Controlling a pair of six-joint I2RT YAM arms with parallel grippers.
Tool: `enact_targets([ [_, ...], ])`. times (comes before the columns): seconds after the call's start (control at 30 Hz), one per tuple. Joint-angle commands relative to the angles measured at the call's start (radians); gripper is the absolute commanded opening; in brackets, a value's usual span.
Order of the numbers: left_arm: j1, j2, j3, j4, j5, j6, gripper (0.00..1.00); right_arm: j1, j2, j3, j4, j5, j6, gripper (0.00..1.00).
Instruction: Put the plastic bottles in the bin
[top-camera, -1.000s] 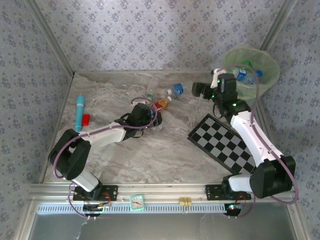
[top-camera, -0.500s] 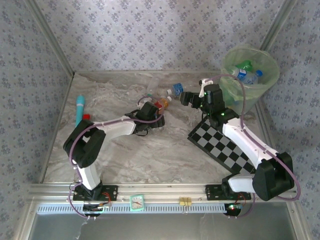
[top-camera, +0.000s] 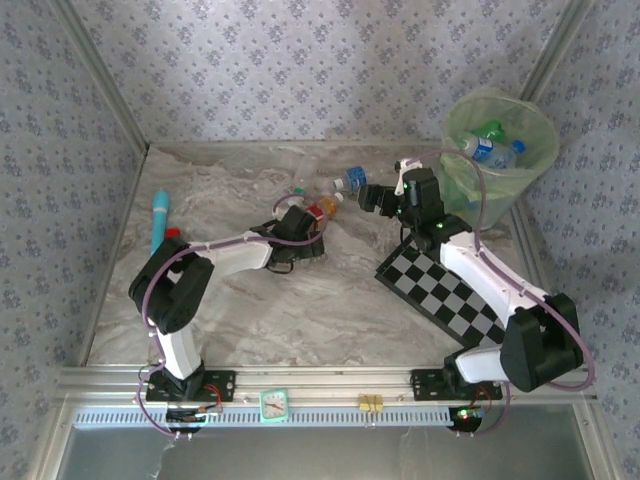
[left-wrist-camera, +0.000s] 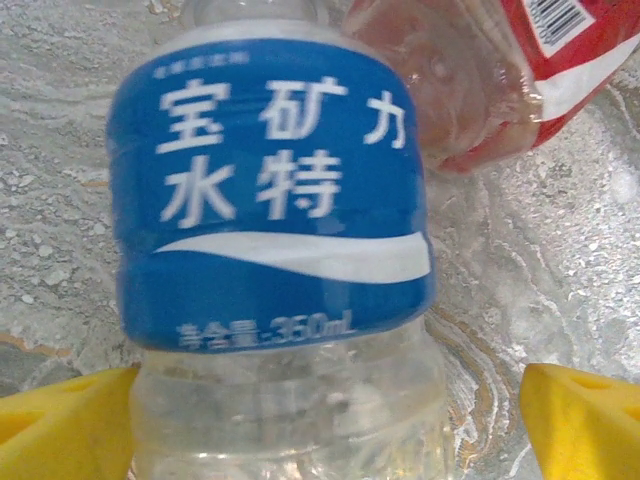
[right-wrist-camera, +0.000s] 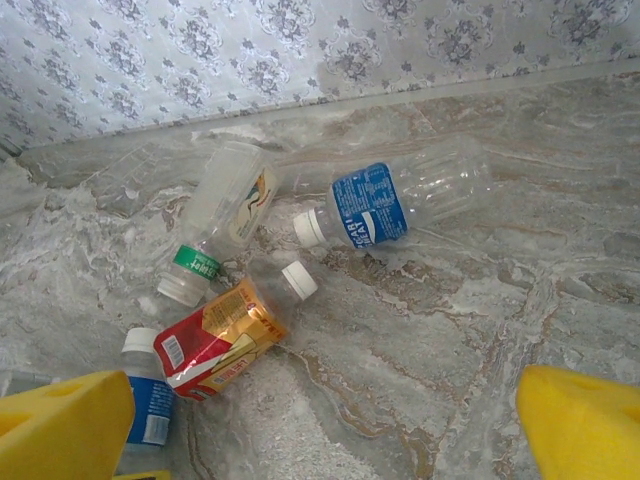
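**Left gripper** (left-wrist-camera: 320, 425): jaws spread, straddling the clear lower body of a blue-labelled water bottle (left-wrist-camera: 275, 190).
- The bottle's long axis runs 12 to 6 in the left wrist view, square across the jaw line.
- The 9 o'clock pad (left-wrist-camera: 60, 420) sits at the bottle wall, touching or nearly so. The 3 o'clock pad stands apart, with marble showing between.
- Not clamped yet. My judgement is that a straight close should take it without re-aiming.
- A red-labelled bottle (left-wrist-camera: 480, 80) lies just beside it at 1 o'clock, beyond the pads. It may get nudged on the lift.

**Right gripper** (right-wrist-camera: 320, 430): jaws wide open, nothing between them. Loose bottles lie ahead of it from 10 to 12 o'clock:
- a blue-labelled clear bottle (right-wrist-camera: 390, 205), lying 3 to 9
- a green-capped bottle (right-wrist-camera: 225, 215), lying roughly 1 to 7
- a red-orange labelled bottle (right-wrist-camera: 225, 340), cap toward 2

**Top view**
- The bin (top-camera: 530, 172) stands at the table's 2 o'clock corner and already holds several bottles.
- The right gripper (top-camera: 368, 195) is the nearer to it.
- The left gripper (top-camera: 303, 238) is mid-table at the cluster, well apart from the bin.
- This view gives the bearing to the bin. The pad-to-bottle gap is hidden under the wrist here and reads from the left wrist view.
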Motion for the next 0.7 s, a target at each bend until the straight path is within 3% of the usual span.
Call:
enact_targets([
  [0.0,0.005,0.010,-0.016,-0.003,-0.007,0.000,0.92,0.008,0.010,0.037,0.014,0.002,0.016,1.00],
  [0.67,0.017,0.001,-0.057,0.017,-0.029,0.002,0.59,0.014,0.013,0.040,0.010,-0.003,0.021,1.00],
])
